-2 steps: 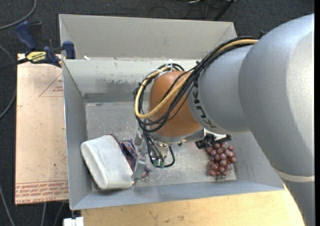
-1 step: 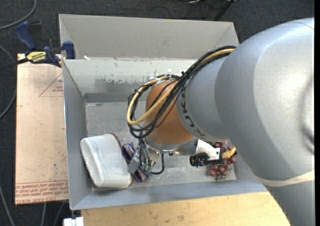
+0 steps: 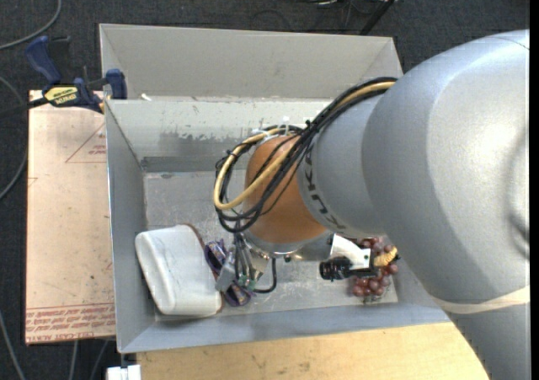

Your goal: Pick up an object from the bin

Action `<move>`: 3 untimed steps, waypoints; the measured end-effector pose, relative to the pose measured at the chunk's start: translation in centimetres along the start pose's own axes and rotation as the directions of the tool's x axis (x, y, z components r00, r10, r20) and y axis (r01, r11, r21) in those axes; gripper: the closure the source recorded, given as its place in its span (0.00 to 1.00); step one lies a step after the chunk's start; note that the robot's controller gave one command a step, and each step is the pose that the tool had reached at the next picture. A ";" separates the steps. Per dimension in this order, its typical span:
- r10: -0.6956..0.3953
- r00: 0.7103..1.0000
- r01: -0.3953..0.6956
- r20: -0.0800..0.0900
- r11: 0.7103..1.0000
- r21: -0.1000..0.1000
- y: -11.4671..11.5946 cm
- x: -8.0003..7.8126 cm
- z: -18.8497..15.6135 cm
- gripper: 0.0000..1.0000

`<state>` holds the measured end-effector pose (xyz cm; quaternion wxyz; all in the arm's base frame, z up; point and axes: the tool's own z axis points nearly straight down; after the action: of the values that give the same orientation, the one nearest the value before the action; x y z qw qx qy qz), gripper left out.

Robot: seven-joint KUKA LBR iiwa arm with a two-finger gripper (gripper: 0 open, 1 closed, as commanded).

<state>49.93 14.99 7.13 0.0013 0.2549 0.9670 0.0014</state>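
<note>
My gripper [image 3: 238,275] is down near the bin floor at the front, left of the middle, under the orange wrist cover. A small purple thing [image 3: 216,254] lies right against its left side, and more purple shows just below it. Touching that purple thing, a white rounded block [image 3: 173,269] lies flat in the front left corner. To the gripper's right lie a black and white bottle-like thing [image 3: 344,264] and a bunch of dark red toy grapes [image 3: 371,283].
The arm and its looped cables cover the middle and right of the bin. The front wall runs just below the gripper. Bare grey floor shows at the back left, behind the white block.
</note>
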 end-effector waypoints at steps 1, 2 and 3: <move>0.000 1.000 0.000 -0.002 1.000 0.002 -0.1 0.1 -0.3 1.00; -0.001 1.000 0.001 -0.004 1.000 0.003 -0.1 0.2 -1.6 1.00; -0.001 1.000 0.001 -0.003 1.000 0.001 0.0 0.1 -2.9 1.00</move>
<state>49.80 15.03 10.04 -0.0001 0.2544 0.9671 0.0011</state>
